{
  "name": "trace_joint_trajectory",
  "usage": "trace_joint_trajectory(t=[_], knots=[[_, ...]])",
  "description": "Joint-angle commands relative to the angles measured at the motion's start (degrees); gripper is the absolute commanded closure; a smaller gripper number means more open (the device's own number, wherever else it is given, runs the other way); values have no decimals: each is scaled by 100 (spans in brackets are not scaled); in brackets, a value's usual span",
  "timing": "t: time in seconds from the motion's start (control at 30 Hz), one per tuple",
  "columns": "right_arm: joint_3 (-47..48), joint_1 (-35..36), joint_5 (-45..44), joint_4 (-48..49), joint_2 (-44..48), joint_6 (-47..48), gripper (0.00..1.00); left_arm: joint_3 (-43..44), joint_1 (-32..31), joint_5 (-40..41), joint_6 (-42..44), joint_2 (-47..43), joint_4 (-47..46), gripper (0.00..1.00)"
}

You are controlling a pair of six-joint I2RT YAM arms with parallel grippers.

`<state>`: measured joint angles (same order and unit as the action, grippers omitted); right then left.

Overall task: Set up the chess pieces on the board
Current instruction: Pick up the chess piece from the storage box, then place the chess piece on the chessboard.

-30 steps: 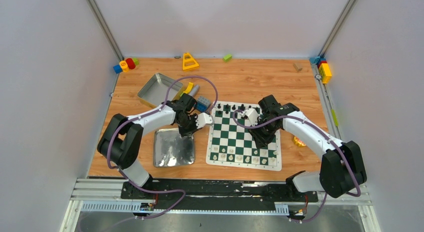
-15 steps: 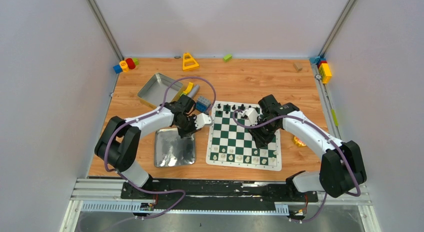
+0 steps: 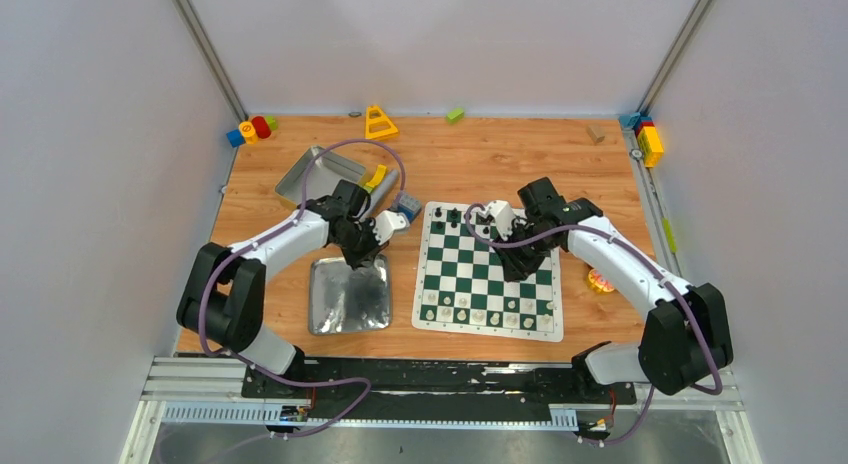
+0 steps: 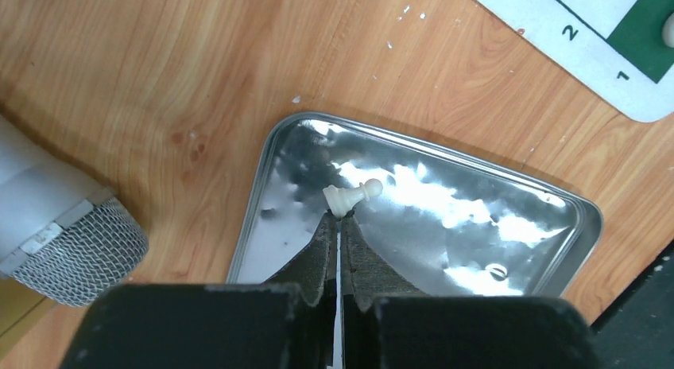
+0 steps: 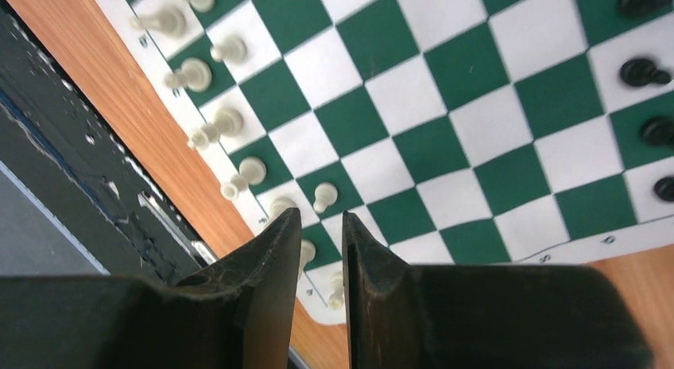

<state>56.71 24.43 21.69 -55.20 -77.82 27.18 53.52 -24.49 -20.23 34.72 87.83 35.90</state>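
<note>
The green and white board (image 3: 487, 274) lies right of centre. Black pieces (image 3: 455, 216) line its far edge and white pieces (image 3: 470, 314) its near rows, also seen in the right wrist view (image 5: 238, 174). My left gripper (image 4: 339, 216) hangs above the shiny flat tray (image 4: 445, 226). It is shut, with the base of a white pawn (image 4: 350, 196) pinched at its very tips and the pawn lying sideways. My right gripper (image 5: 321, 218) hovers over the board's (image 5: 477, 106) right part, narrowly open with nothing between its fingers.
A deeper metal tin (image 3: 310, 174) sits behind the flat tray (image 3: 345, 296), with a yellow block and a grey-blue block (image 3: 407, 204) beside it. More coloured blocks lie at the back left (image 3: 252, 130), back middle (image 3: 379, 122) and right edge (image 3: 648, 139).
My left gripper closed on the white pawn in the tray and drew back and left with it. My right gripper shifted a little toward the board's far side.
</note>
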Motion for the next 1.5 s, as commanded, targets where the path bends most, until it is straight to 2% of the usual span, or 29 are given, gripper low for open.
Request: trace_joint_trajectory(t=[0.0, 0.2, 0.33, 0.47, 0.63, 0.8, 1.03, 1.47], knots=[[475, -41, 603, 934, 4, -236, 73, 133, 243, -676, -332, -128, 224, 100], [306, -11, 1283, 2484, 121, -447, 73, 691, 321, -1425, -580, 451, 709, 100], [153, 234, 1436, 3291, -50, -624, 75, 1425, 320, -2053, -662, 1071, 1176, 100], [-31, 670, 1308, 3996, -245, -748, 75, 2171, 322, -2688, -773, 1688, 1674, 100], [-177, 1320, 665, 4621, -448, -680, 75, 2923, 322, -3333, -886, 2348, 2265, 100], [-3, 1727, 249, 4764, -805, -565, 68, 3306, 322, -3841, -1085, 2659, 2445, 100], [273, 1947, -26, 4738, -1154, -448, 60, 3363, 322, -4118, -1204, 2745, 2508, 100], [468, 2150, -183, 4652, -1338, -332, 64, 3309, 322, -4295, -1244, 2750, 2503, 100]])
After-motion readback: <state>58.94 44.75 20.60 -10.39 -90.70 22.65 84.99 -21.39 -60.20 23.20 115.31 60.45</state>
